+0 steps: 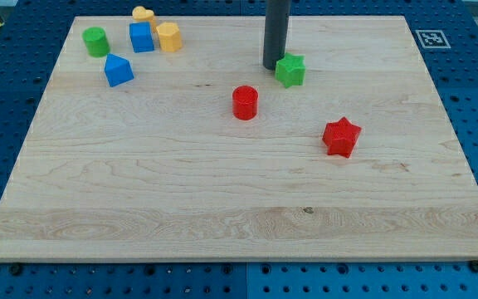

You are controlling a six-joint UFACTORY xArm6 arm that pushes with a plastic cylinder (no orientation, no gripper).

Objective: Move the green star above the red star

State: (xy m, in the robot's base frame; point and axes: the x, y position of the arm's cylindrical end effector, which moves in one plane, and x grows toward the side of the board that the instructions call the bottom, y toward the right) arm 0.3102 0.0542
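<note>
The green star (290, 71) lies on the wooden board (181, 183) near the view's top, right of centre. The red star (341, 137) lies lower and to the right of it, well apart. My tip (272, 66) is the lower end of the dark rod coming down from the view's top; it stands at the green star's left edge, touching it or nearly so.
A red cylinder (245, 102) stands below and left of my tip. At the top left are a green cylinder (96, 41), a blue cube (141, 37), a blue block (119, 70), a yellow block (168, 37) and an orange-yellow block (143, 14).
</note>
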